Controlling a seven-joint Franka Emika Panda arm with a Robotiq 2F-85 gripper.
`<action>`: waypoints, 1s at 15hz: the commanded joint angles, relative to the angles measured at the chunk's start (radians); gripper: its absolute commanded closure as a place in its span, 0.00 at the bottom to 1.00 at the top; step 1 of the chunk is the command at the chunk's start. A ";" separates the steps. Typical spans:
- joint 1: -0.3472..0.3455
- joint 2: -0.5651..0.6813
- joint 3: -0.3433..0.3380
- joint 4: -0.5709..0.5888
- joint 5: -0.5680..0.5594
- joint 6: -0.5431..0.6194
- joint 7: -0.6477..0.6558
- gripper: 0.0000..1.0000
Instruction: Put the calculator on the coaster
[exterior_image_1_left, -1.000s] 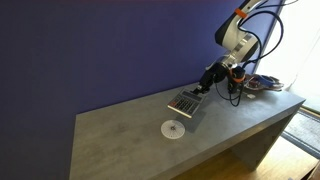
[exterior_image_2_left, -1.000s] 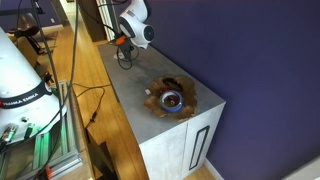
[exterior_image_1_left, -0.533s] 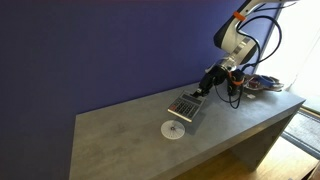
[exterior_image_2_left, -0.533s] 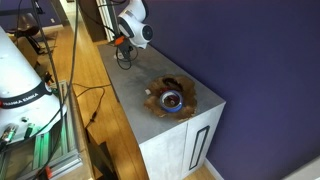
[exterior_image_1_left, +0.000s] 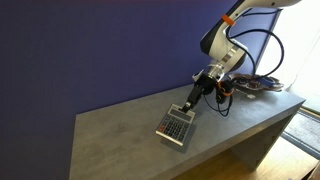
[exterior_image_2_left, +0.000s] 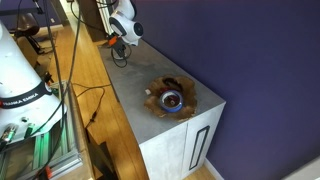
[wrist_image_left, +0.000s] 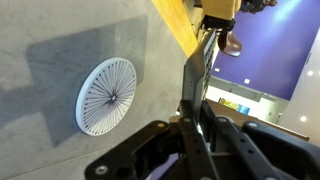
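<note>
My gripper (exterior_image_1_left: 194, 98) is shut on the top edge of the dark grey calculator (exterior_image_1_left: 175, 126) and holds it tilted, keys facing out, low over the grey counter. In the wrist view the calculator (wrist_image_left: 200, 70) shows edge-on as a thin slab between the jaws (wrist_image_left: 190, 115). The white round coaster (wrist_image_left: 105, 95) lies flat on the counter just to the side of the calculator's edge in that view. In the exterior view with the calculator, the coaster is hidden behind it. In the other exterior view the arm's wrist (exterior_image_2_left: 122, 25) shows at the counter's far end.
A bowl of mixed items (exterior_image_2_left: 169, 98) sits near the counter's end, also behind the arm (exterior_image_1_left: 262, 84). The grey counter (exterior_image_1_left: 120, 140) runs along a dark blue wall. Wooden floor and cables lie beside the counter (exterior_image_2_left: 90, 100).
The gripper has carried the calculator forward and to the left, so that it now hangs over the spot where the coaster lay and covers it from the exterior view.
</note>
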 joint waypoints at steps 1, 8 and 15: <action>0.004 0.106 -0.006 0.139 -0.055 0.036 0.045 0.97; -0.021 0.227 -0.026 0.277 -0.240 0.038 0.252 0.97; -0.072 0.268 -0.001 0.328 -0.346 0.032 0.384 0.54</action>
